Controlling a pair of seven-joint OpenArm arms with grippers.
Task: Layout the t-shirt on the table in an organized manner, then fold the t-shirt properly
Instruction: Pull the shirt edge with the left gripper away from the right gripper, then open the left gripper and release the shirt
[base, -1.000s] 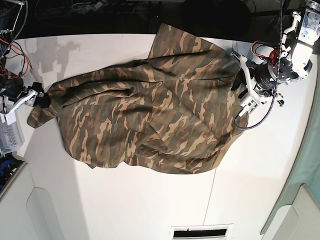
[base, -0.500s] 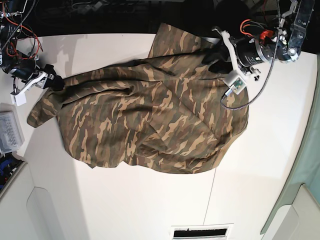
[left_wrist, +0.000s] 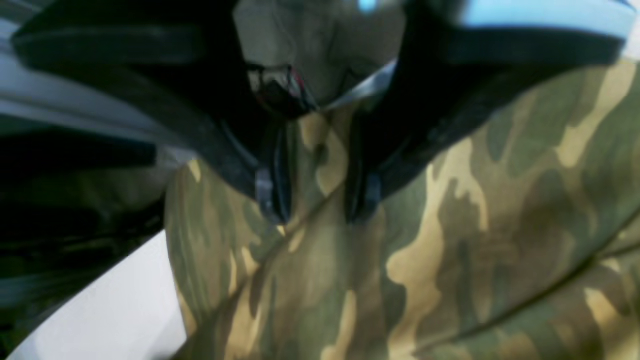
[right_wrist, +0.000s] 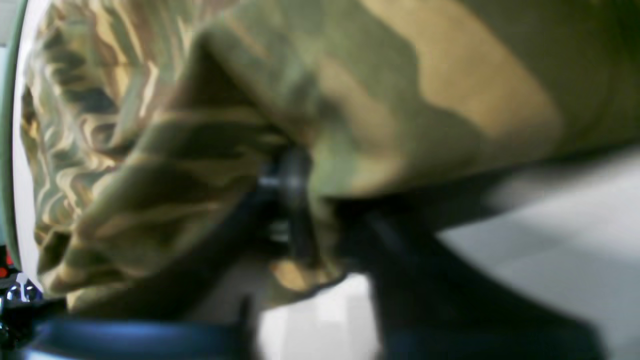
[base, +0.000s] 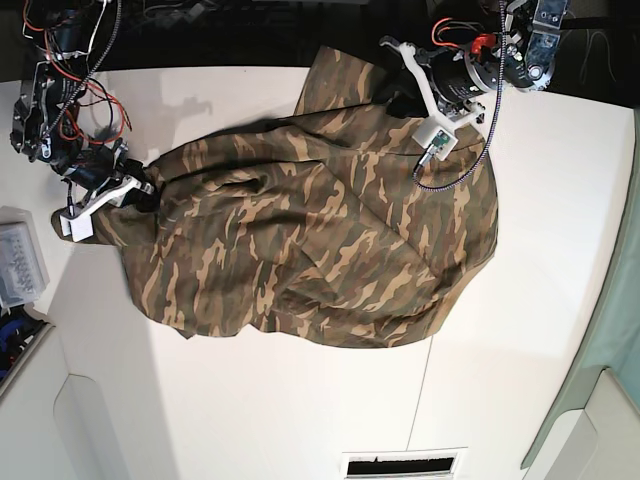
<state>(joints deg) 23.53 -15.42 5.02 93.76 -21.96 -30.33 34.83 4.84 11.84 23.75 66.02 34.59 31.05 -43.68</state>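
The camouflage t-shirt (base: 310, 240) lies rumpled across the middle of the white table (base: 520, 330). My left gripper (base: 398, 100) is at the shirt's far right corner in the base view. In the left wrist view its black fingers (left_wrist: 272, 195) are part open over the t-shirt (left_wrist: 450, 260), so the left gripper (left_wrist: 317, 200) is not shut on cloth. My right gripper (base: 143, 187) sits at the shirt's left edge. The right wrist view is blurred; the t-shirt (right_wrist: 400, 100) drapes over the right gripper (right_wrist: 320, 220), which is shut on its edge.
A clear plastic box (base: 20, 265) sits at the table's left edge. Red wires (base: 75, 95) hang by the right arm. A thin seam (base: 420, 395) crosses the table, and a vent slot (base: 405, 465) lies at the near edge. Dark space runs behind the far edge.
My left gripper has travelled up and left along the shirt's far edge, leaving the cloth where it lay. The right gripper moved inward to the right, and the shirt's loose left flap was drawn in.
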